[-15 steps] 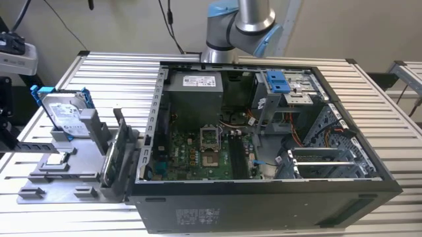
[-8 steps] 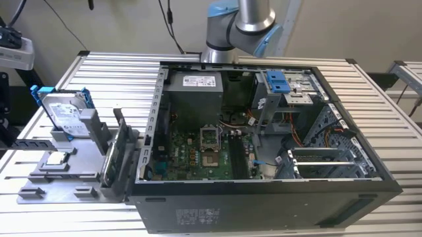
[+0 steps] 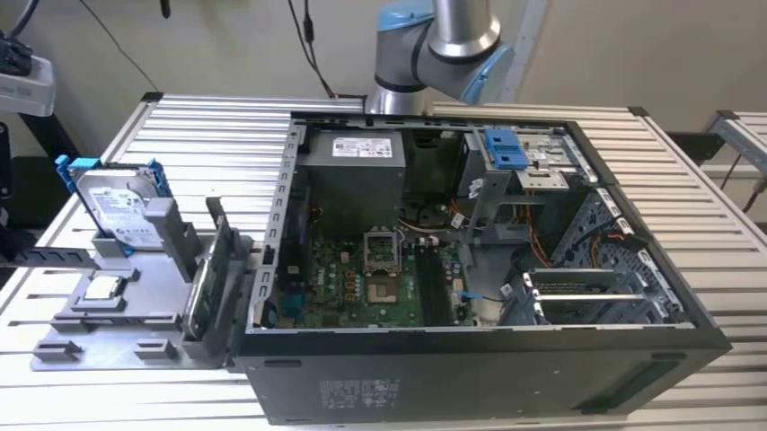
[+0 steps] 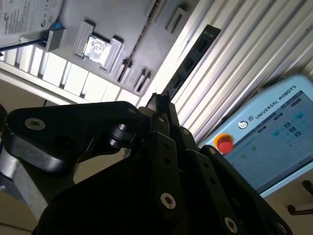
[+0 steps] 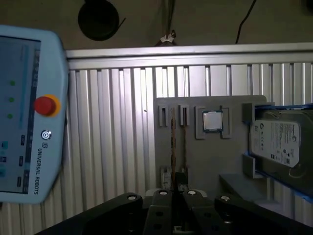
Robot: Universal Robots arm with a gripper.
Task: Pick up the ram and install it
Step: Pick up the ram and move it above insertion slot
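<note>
Holding the ram (image 4: 191,55) pinched tight in the jaws of the gripper (image 4: 159,100), up above the grey tray (image 5: 210,161) with its CPU chip (image 5: 212,120) and hard drive (image 5: 279,142).

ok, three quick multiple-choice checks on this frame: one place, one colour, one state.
1. In the exterior view, where is the gray tray relative to the computer case?
A) to its left
B) to its right
C) inside it

2. What colour is the frame around the hard drive?
A) red
B) blue
C) yellow

3. What state is the computer case in?
A) closed
B) open
C) wrapped in plastic

Answers:
1 A: the tray sits off the case's side, at the exterior view's left.
2 B: blue edges show round the silver drive.
3 B: the green board shows inside.
</note>
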